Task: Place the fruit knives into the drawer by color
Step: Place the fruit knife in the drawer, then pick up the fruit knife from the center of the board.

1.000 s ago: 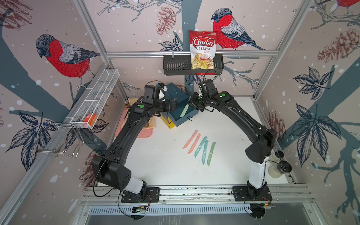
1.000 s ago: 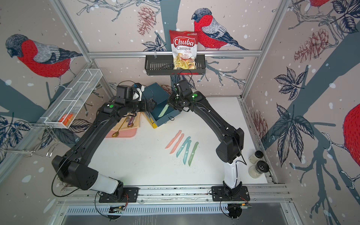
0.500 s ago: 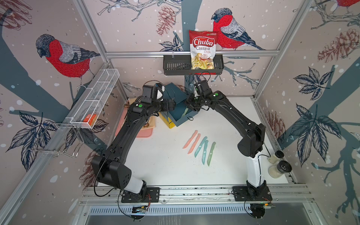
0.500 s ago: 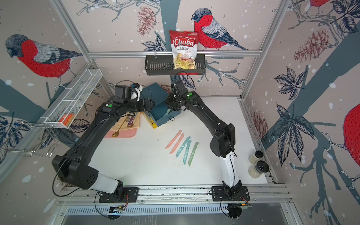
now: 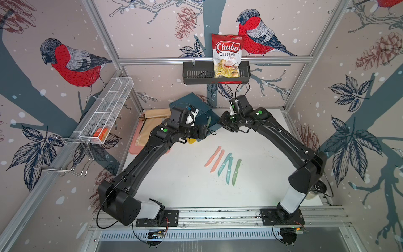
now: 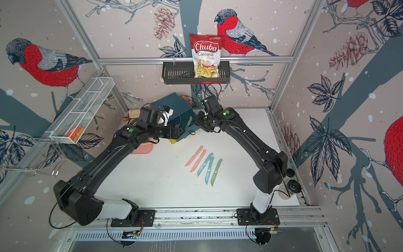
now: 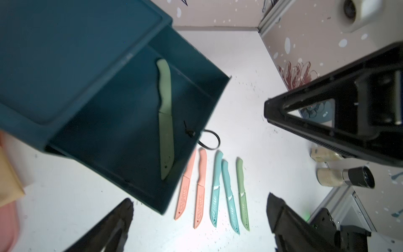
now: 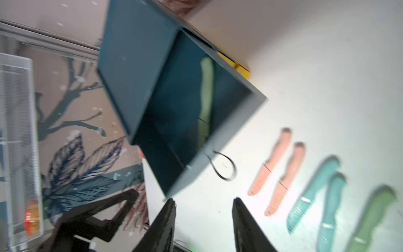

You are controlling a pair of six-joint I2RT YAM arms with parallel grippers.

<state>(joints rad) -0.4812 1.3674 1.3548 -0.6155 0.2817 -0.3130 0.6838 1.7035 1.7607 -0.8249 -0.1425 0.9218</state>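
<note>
The drawer (image 5: 185, 100) chest stands at the back, its teal top drawer pulled out. One pale green knife (image 7: 166, 117) lies loose inside it, also visible in a top view (image 5: 209, 121). On the table in front lie five fruit knives in a row: two pink (image 5: 213, 156), two teal (image 5: 226, 168), one green (image 5: 236, 172). My left gripper (image 7: 199, 199) hovers open at the drawer's front, empty. My right gripper (image 8: 204, 200) is open and empty, just right of the drawer (image 5: 226, 125).
A black wall basket (image 5: 196, 75) with a chips bag (image 5: 227, 56) hangs above the chest. A wire shelf (image 5: 106, 113) juts from the left wall. A pink tray (image 5: 135, 150) with cloth lies left of the chest. Shakers (image 6: 292, 185) stand at the right edge.
My right gripper has opened and drawn back to the right from over the drawer, leaving the green knife inside. The left arm has moved too.
</note>
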